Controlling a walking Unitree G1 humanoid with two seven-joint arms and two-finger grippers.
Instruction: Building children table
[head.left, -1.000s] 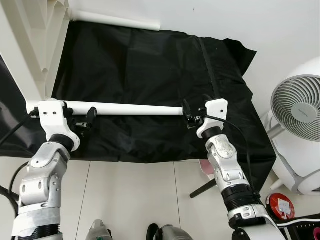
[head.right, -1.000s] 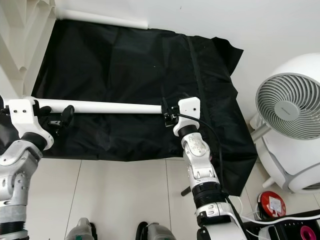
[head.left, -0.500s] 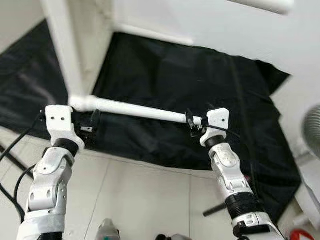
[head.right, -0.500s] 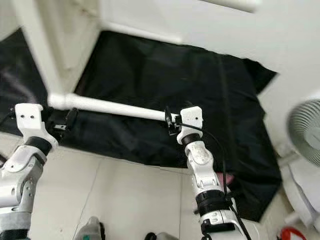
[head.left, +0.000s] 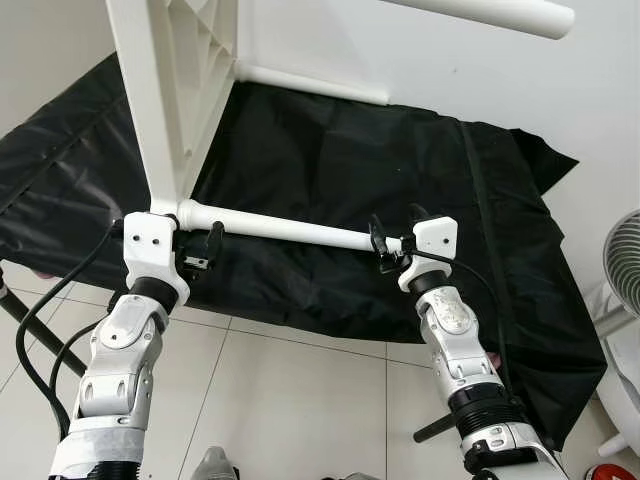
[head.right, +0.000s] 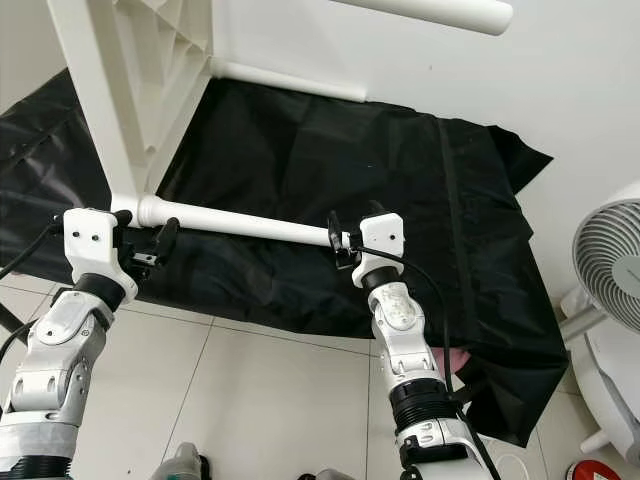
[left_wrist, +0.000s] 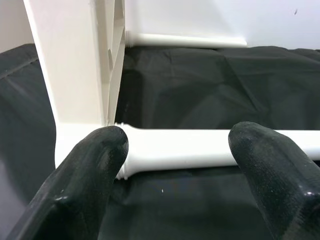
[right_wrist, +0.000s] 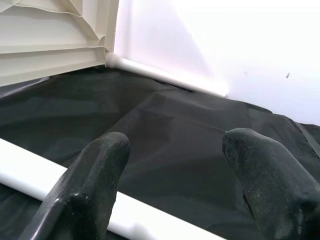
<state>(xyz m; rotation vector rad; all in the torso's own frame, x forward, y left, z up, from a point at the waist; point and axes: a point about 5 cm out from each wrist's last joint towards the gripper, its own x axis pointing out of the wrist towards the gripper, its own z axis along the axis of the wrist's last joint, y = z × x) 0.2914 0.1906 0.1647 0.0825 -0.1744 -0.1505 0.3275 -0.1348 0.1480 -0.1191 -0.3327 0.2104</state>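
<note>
No writing reads; both spread hands, left hand (head.left: 203, 247) and right hand (head.left: 385, 243), bracket the white leg (head.left: 285, 228).

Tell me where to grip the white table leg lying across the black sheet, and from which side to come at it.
Grip the white table leg on its round shaft near each end, fingers across its width. It lies level, its left end meeting the tabletop corner, so come from the robot's side, over the black sheet. The left gripper and right gripper already sit there, fingers open.

The fan (head.right: 612, 262) and upper white leg (head.left: 480, 12) are cut off at the picture's edge.
</note>
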